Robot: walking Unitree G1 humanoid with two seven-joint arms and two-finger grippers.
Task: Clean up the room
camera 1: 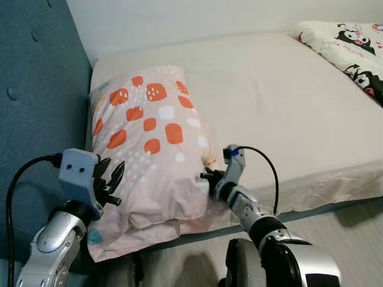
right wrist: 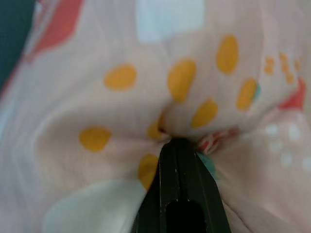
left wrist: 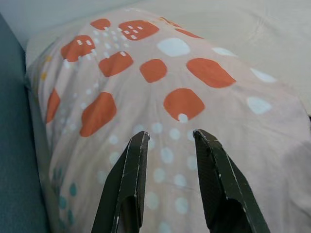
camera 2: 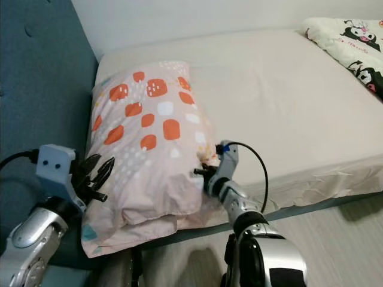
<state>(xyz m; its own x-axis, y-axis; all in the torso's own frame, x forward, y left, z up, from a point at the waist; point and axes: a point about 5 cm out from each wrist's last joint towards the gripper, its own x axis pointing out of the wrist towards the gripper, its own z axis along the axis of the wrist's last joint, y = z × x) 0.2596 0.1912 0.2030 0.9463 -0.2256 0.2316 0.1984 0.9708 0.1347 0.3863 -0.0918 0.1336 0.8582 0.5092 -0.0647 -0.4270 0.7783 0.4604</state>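
Pillow [camera 1: 152, 137]: lay at left-centre of frame.
Right gripper [camera 1: 207, 177]: fingers pinched together on pillow's edge.
Left gripper [camera 1: 112, 179]: fingers parted — held nothing, lower left.

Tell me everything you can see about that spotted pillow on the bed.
The pillow is soft, pale pink fabric printed with orange blotches, white dots and some yellow and teal spots. It lies flat at the head of the mattress, beside the blue headboard, its near end hanging over the mattress edge. The right end effector is shut on a pinch of its cover, puckering the cloth. The left end effector hovers open at its other side.
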